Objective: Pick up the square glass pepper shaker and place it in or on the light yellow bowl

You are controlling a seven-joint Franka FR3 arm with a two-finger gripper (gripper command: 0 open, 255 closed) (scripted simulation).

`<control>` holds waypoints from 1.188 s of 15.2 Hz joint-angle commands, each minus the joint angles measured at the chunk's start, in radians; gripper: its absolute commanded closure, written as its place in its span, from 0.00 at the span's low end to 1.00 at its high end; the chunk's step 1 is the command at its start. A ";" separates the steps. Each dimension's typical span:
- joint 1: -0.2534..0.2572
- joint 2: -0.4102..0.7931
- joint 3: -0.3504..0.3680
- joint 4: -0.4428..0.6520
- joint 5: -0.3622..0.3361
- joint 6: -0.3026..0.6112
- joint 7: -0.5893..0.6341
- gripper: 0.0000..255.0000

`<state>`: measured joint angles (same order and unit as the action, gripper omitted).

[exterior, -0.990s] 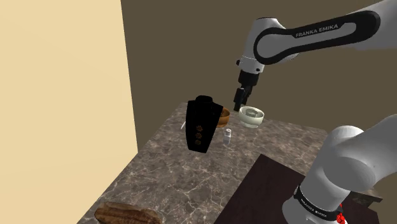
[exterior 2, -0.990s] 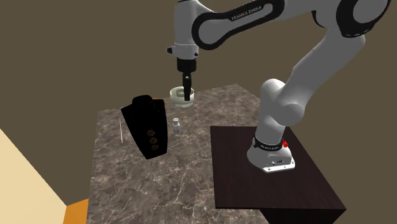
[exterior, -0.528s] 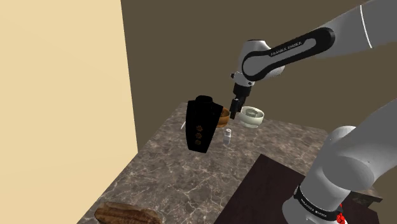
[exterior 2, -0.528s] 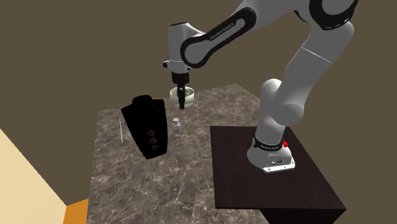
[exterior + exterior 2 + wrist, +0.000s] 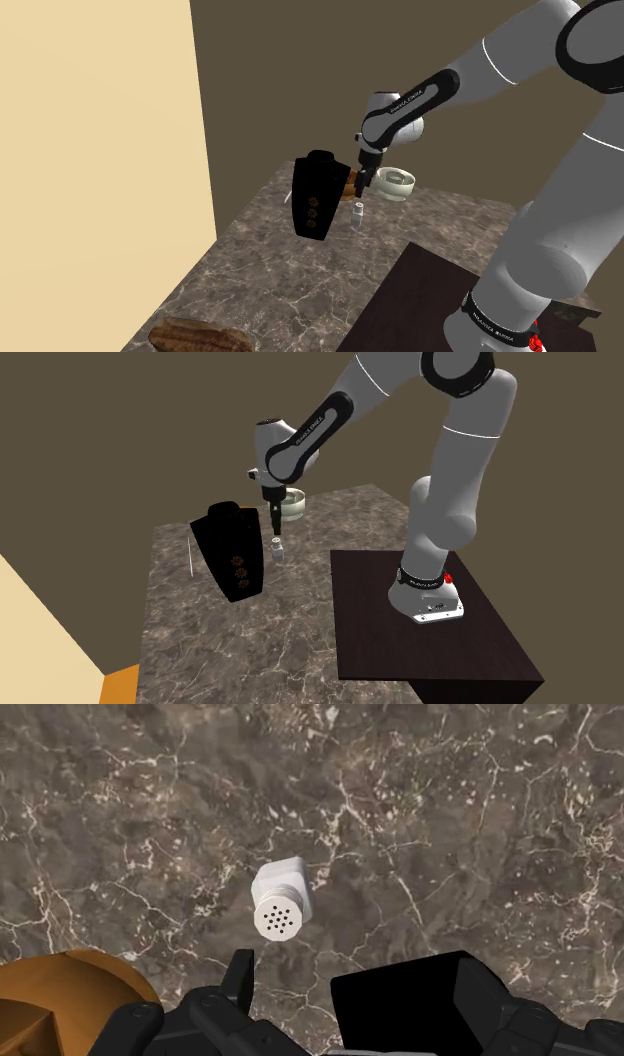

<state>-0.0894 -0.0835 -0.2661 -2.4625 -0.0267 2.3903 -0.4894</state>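
The pepper shaker point(image 5: 281, 899) is small and whitish, with a round perforated cap, and it stands upright on the dark marble table point(image 5: 450, 824). I also see the shaker point(image 5: 357, 211) point(image 5: 278, 550) beside a black display bust. My black gripper point(image 5: 361, 185) point(image 5: 276, 528) point(image 5: 290, 976) hangs just above it, pointing down, open and apart from it. One finger point(image 5: 238, 979) shows as a thin tip, the other as a tip against the black bust. The pale, yellowish bowl point(image 5: 396, 182) point(image 5: 293, 502) sits just behind the gripper near the table's far edge.
A black jewellery bust point(image 5: 317, 192) point(image 5: 232, 550) stands close beside the shaker. A brown bowl point(image 5: 351, 186) point(image 5: 60, 999) lies half hidden behind it. The dark stand point(image 5: 420, 617) borders the table. A brown loaf-like thing point(image 5: 200, 337) lies at the near edge.
The gripper has come down from above the pale bowl and moved toward the black bust, now hovering right over the shaker. The shaker and bowls have not moved.
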 commanded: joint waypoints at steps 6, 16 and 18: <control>-0.023 0.224 -0.018 0.093 0.081 0.116 -0.123 0.00; -0.033 0.305 -0.003 0.087 0.125 0.200 -0.154 0.00; -0.033 0.305 -0.003 0.087 0.125 0.200 -0.154 0.00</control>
<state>-0.1226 0.2213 -0.2693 -2.3752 0.0985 2.5897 -0.6430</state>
